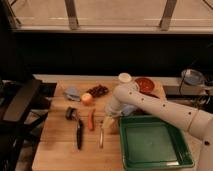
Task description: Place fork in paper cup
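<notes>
The slim silver fork (100, 138) lies on the wooden table (60, 150), handle toward me, just right of the thin orange carrot (91, 120). My gripper (107, 124) points down just right of the fork's far end, close above the table. The cream-white paper cup (124, 78) stands upright at the back of the table, left of the red bowl (145, 84) and behind my arm (150, 105).
A green tray (152, 145) sits right of the gripper. A black-handled utensil (78, 133) lies left of the carrot. An orange fruit (87, 99), dark grapes (98, 90) and a blue-grey cloth (72, 92) lie further back. A grey bowl (192, 77) sits far right.
</notes>
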Motion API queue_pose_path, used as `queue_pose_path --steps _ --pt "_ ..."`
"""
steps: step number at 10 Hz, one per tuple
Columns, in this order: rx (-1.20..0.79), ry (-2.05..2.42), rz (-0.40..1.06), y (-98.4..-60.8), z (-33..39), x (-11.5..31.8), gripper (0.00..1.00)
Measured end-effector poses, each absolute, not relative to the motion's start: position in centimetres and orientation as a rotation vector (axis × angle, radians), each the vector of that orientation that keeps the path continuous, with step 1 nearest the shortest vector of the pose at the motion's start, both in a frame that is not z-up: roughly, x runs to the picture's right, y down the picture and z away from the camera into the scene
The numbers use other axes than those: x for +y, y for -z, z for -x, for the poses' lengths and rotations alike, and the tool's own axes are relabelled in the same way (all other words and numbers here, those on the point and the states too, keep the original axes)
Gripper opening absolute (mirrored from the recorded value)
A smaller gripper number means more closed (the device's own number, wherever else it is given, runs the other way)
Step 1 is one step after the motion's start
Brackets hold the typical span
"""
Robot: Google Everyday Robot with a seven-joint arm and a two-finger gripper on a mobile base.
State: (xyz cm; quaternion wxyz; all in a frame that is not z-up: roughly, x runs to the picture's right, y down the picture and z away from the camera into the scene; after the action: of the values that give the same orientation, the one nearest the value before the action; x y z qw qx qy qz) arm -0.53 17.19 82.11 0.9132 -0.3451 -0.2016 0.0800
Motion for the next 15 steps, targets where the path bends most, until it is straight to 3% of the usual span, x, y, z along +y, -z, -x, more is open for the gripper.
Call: queue_pose_path --steps 10,12,15 --pt "-0.404 -0.171 0.779 -83.7 1.4 20.1 0.67" --pt "-0.399 -0.176 0.782 -83.8 1.2 20.5 0.53" --pt "-0.396 -0.178 0.777 -83.8 1.1 20.8 0.21"
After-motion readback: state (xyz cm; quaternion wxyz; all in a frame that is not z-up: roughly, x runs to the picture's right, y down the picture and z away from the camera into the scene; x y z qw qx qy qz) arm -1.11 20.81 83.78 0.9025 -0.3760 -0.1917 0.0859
